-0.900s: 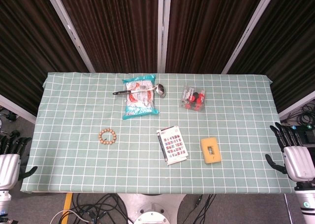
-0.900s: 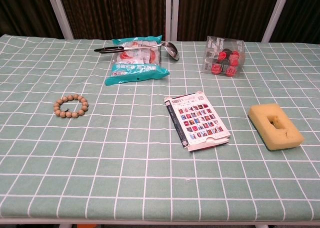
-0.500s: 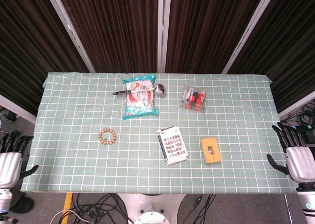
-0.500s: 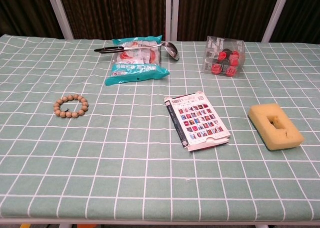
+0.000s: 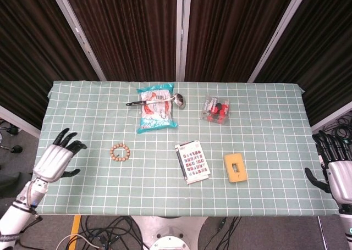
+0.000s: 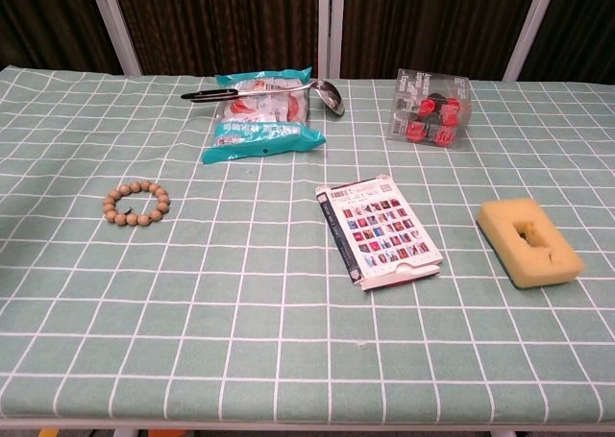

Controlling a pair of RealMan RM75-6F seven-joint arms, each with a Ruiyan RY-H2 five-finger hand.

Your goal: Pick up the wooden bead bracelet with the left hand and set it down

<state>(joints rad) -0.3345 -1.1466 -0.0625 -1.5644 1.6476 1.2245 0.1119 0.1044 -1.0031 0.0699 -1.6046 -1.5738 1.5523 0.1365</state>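
Desk (image 5: 264,123) under a green checked cloth fills my head view, with dark curtains behind it. The bracelet (image 5: 120,152) of wooden beads lies flat on the cloth in the left half, a closed ring, untouched; in my chest view it sits at the left (image 6: 135,203).

My left hand (image 5: 56,159) hovers over the desk's left edge, palm down, its fingers (image 5: 66,135) spread wide and holding nothing. It is near the bracelet but apart from it, to the bracelet's left. The chest view does not show this hand.

My right hand (image 5: 336,170) hangs off the desk's right edge, well apart from everything on the cloth. Its fingers (image 5: 326,143) are spread wide too, empty.

At the back of the desk lies a snack bag (image 5: 157,115), teal and white, with a metal ladle (image 5: 156,101) resting across its top end. To the right of that is a clear box (image 5: 216,110) of red and black pieces. Nearer me, right of centre, a card (image 5: 192,161) printed with small coloured squares lies flat, and just right of it a yellow sponge (image 5: 235,167) with a hole in its middle.
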